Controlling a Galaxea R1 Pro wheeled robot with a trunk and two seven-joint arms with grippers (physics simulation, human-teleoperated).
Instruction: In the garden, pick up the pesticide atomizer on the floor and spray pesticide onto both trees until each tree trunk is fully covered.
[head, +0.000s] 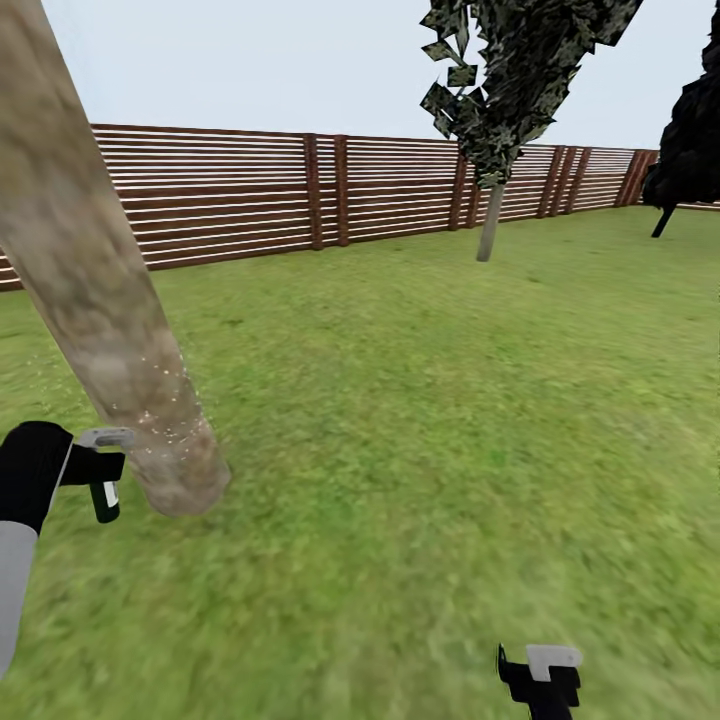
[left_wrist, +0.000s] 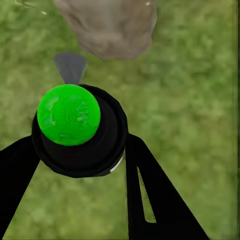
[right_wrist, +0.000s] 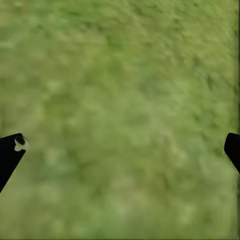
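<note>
The near tree trunk (head: 95, 290), pale and mottled, slants across the left of the head view, with fine white specks on its lower part. Beside its base my left gripper (head: 92, 468) is shut on the pesticide atomizer (head: 105, 492). In the left wrist view the atomizer (left_wrist: 68, 115) is a black can with a green top, held between the fingers (left_wrist: 150, 190), its grey nozzle pointing at the trunk base (left_wrist: 110, 25). The second tree (head: 489, 222) stands far off by the fence. My right gripper (head: 540, 682) hangs open over grass, its fingertips (right_wrist: 10, 150) wide apart.
A brown slat fence (head: 250, 190) runs across the back of the lawn (head: 430, 400). A near-black conifer (head: 690, 140) stands at the far right. Open grass lies between the near trunk and the second tree.
</note>
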